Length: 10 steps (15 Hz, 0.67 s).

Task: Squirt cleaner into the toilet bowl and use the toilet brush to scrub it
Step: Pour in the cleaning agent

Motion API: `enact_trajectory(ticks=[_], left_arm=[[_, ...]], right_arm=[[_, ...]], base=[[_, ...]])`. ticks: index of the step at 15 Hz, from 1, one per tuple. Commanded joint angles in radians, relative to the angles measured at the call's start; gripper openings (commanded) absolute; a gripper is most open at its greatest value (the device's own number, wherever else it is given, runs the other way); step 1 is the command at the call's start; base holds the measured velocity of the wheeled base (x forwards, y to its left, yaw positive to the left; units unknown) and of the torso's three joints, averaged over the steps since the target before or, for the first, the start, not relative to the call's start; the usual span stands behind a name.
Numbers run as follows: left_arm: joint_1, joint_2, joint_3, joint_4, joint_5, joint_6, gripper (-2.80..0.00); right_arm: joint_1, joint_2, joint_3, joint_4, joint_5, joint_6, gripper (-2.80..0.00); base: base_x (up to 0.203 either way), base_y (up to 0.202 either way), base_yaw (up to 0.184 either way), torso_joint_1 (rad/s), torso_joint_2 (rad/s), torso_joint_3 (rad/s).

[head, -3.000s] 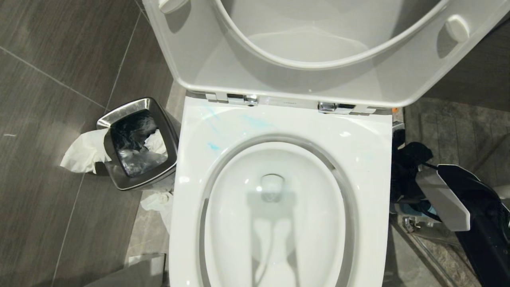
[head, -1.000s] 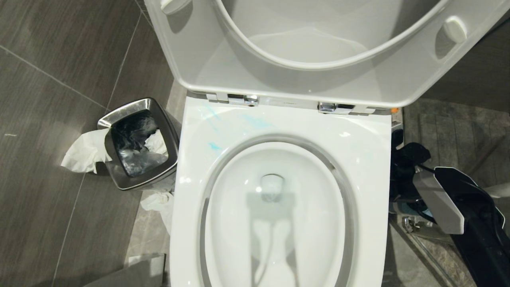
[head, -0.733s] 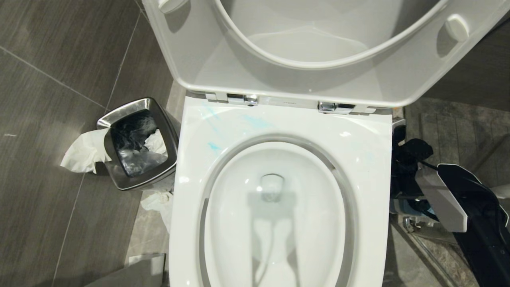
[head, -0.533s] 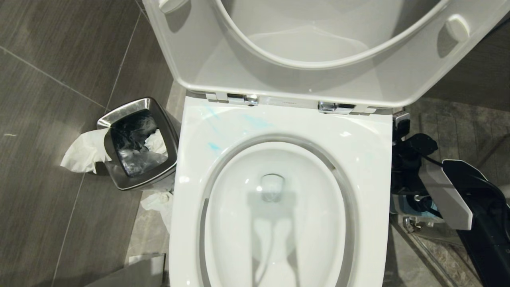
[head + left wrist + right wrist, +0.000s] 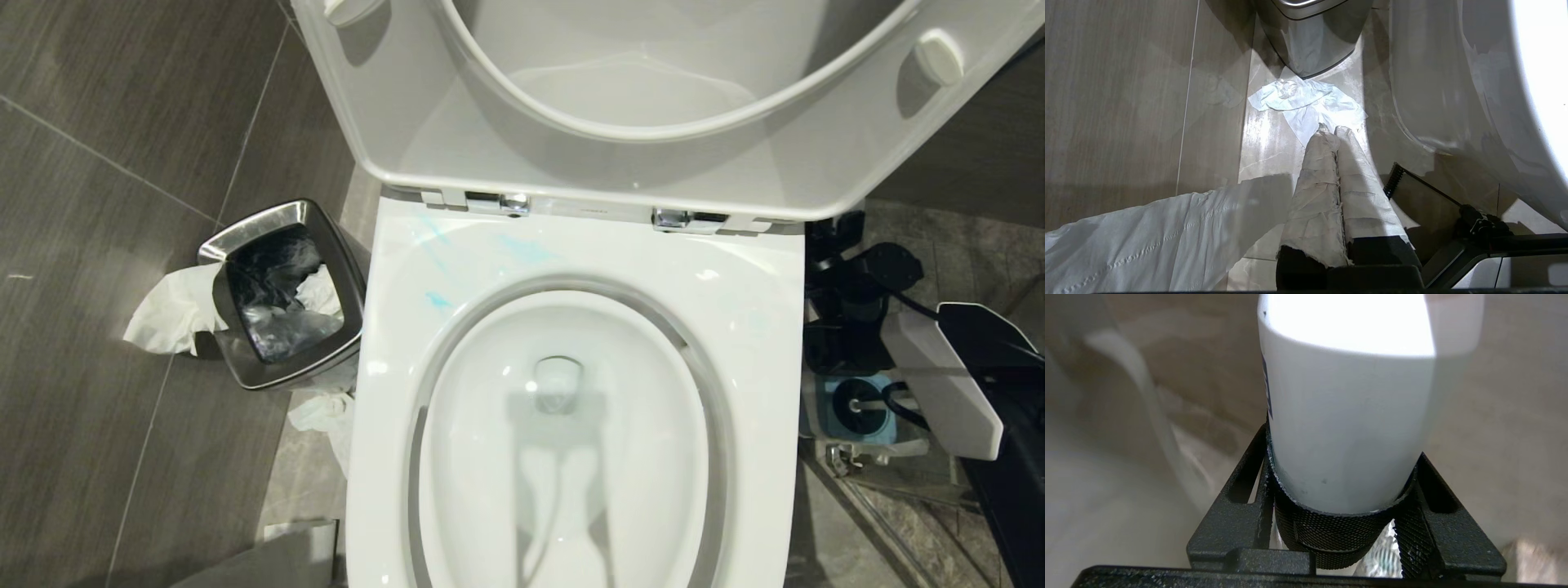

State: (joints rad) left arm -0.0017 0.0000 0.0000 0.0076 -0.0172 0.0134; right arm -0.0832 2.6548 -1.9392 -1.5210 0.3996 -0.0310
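Since three seconds ago, your right arm [image 5: 939, 376] has lifted at the side of the toilet. Its black wrist parts now sit higher in the head view. That shift has uncovered the blue holder [image 5: 826, 418], which the arm hid before. The toilet brush [image 5: 854, 405] stands in that holder, seen as a pale handle rising out of its dark opening. It is just behind and below the pincer, on the floor. Nothing else has moved: bowl, raised seat, bin and tissues lie as they did.

Your right pincer [image 5: 1343, 490] is about half open and clamped on a white bottle [image 5: 1347, 408]. Its two black fingers press on the dark knurled collar at the bottle's near end. The white body sticks straight out ahead of the fingers. You cannot tell from here which way its spout faces.

The toilet bowl [image 5: 759, 367] lies just beside this pincer, on its inner side, and the bottle is not over it. The cleaner [image 5: 522, 247] shows only as pale blue smears on the rim near the hinges, well across from the pincer.

Your left pincer [image 5: 1333, 130] hangs closed, its wrapped fingers pressed together and holding nothing. A crumpled tissue [image 5: 1298, 98] lies on the floor just ahead of it. The steel bin [image 5: 1310, 36] stands beyond that.
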Motion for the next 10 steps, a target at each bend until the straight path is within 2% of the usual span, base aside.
enact_trajectory(ticks=[1,5,10], left_arm=[[0.000,0.002,0.002,0.000,0.000,0.000,-2.80],[0.000,0.002,0.002,0.000,-0.001,0.000,-2.80],[0.000,0.002,0.002,0.000,-0.001,0.000,-2.80]], right_arm=[[0.000,-0.083,0.030,-0.009,0.002,0.000,-2.80],[-0.003,-0.177,0.094,-0.001,0.002,0.000,-2.80],[-0.014,-0.340,0.338,0.026,-0.004,-0.002,-2.80]], base=[[0.000,0.000,0.000,0.000,0.00,0.000],[0.000,0.000,0.000,0.000,0.00,0.000],[0.000,0.000,0.000,0.000,0.00,0.000]])
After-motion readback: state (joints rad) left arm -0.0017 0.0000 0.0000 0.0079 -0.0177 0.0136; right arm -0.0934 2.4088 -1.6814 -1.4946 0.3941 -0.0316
